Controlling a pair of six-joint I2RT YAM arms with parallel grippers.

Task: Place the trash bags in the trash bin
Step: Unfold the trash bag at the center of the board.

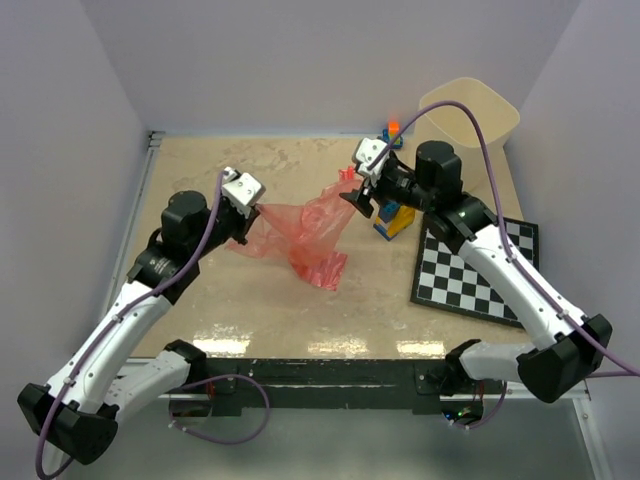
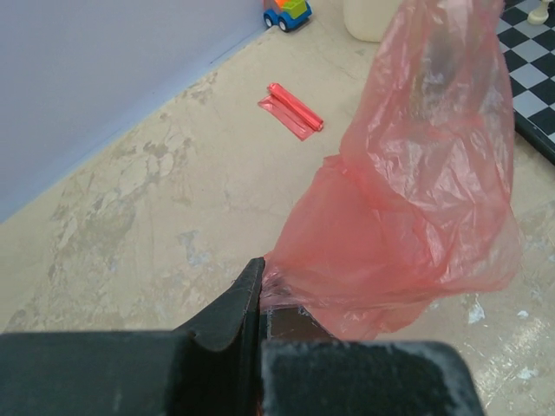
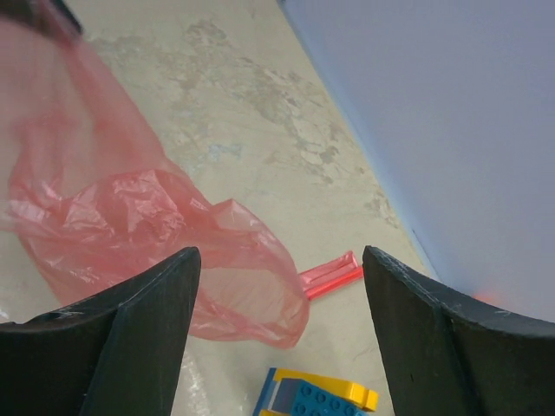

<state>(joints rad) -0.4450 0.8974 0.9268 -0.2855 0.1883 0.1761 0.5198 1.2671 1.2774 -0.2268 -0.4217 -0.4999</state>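
Observation:
A crinkly red trash bag [image 1: 300, 235] is stretched over the middle of the table. My left gripper [image 1: 246, 212] is shut on its left end, and the pinch [image 2: 263, 290] shows in the left wrist view with the sack [image 2: 416, 199] billowing beyond it. My right gripper [image 1: 358, 200] stands open at the bag's right end; its fingers [image 3: 279, 253] are spread wide, and the sack's loose edge [image 3: 251, 286] lies just ahead of them, unpinched. A narrow folded red trash bag [image 1: 348, 175] [image 3: 331, 276] [image 2: 295, 108] lies flat on the table. The cream trash bin [image 1: 470, 110] stands at the back right.
Yellow-and-blue toy blocks [image 1: 393, 220] [image 3: 316, 394] sit under the right wrist. A black-and-white checkerboard [image 1: 475, 265] lies at the right. A small toy car [image 1: 392, 130] [image 2: 288, 12] is parked by the bin. Walls close the table on three sides.

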